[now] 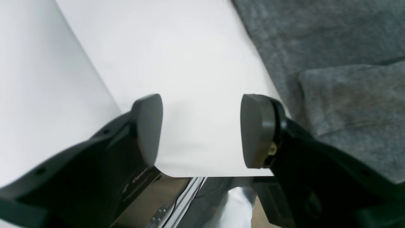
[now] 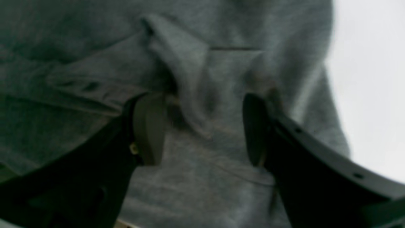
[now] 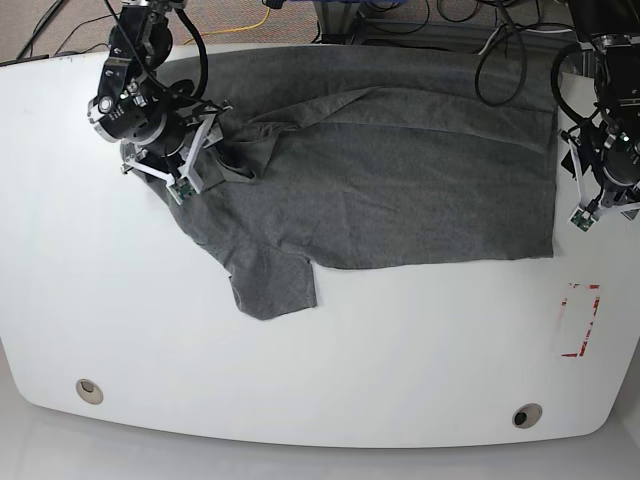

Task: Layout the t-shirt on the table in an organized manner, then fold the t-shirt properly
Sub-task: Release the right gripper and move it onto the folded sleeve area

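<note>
The dark grey t-shirt [image 3: 400, 180] lies spread over the far half of the white table [image 3: 300, 380]. One sleeve [image 3: 272, 285] points toward the front, and the cloth is rumpled at its left end. My right gripper [image 3: 205, 150] is open just above those rumpled folds. In the right wrist view [image 2: 204, 129] a ridge of the t-shirt [image 2: 196, 79] runs between the jaws. My left gripper [image 3: 582, 185] is open and empty over bare table beside the shirt's right edge. In the left wrist view [image 1: 201, 129] the t-shirt [image 1: 332, 63] lies to the right.
A red tape rectangle [image 3: 580, 320] marks the table at the front right. Two grommet holes [image 3: 88, 390] [image 3: 526, 414] sit near the front edge. Cables [image 3: 500, 45] hang behind the table's back edge. The table's edge [image 1: 215, 175] is close under my left gripper.
</note>
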`<state>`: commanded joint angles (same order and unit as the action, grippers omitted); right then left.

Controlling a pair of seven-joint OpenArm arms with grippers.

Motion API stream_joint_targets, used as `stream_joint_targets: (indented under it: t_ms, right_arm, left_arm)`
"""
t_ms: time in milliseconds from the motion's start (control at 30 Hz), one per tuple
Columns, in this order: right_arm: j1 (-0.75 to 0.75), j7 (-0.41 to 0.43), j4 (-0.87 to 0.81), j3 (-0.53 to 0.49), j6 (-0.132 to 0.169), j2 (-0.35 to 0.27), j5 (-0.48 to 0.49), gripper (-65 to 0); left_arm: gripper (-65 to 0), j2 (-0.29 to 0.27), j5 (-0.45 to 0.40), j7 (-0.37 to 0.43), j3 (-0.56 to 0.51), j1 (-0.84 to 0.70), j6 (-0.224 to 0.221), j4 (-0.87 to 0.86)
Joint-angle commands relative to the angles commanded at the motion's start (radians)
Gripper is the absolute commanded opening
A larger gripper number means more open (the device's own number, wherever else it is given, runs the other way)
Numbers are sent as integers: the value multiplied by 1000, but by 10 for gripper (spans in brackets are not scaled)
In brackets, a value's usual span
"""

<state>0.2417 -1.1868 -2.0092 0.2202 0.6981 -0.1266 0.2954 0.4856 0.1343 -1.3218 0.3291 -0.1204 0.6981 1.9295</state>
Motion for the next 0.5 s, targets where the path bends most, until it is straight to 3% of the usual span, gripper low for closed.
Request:
stream_joint_targets:
  t_ms: [500]
  right_arm:
    - [-41,12,87,-5,0,-3,-8,-285]
  left_arm:
    - [-290,0,0,0,0,-6,0,0]
